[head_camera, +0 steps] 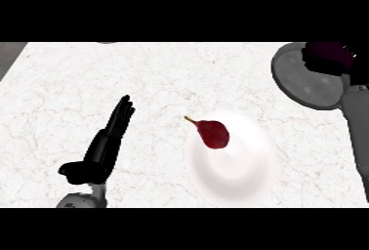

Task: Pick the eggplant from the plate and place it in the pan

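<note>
Resting at the near left of the white marbled bench (pixel 72 78), the robot's black left hand (pixel 101 146) lies open with its fingers straight, pointing to the far side and holding nothing. Right of it sits a round white plate (pixel 245 188), where a dark red, pear-shaped fruit with a thin tan stem (pixel 215 135) lies on the far left part. At the far right, the black right hand (pixel 323 64) is curled round a dark purple eggplant (pixel 329 50), mostly hidden by the fingers, over the far right part of a round grey metal pan (pixel 306 87).
</note>
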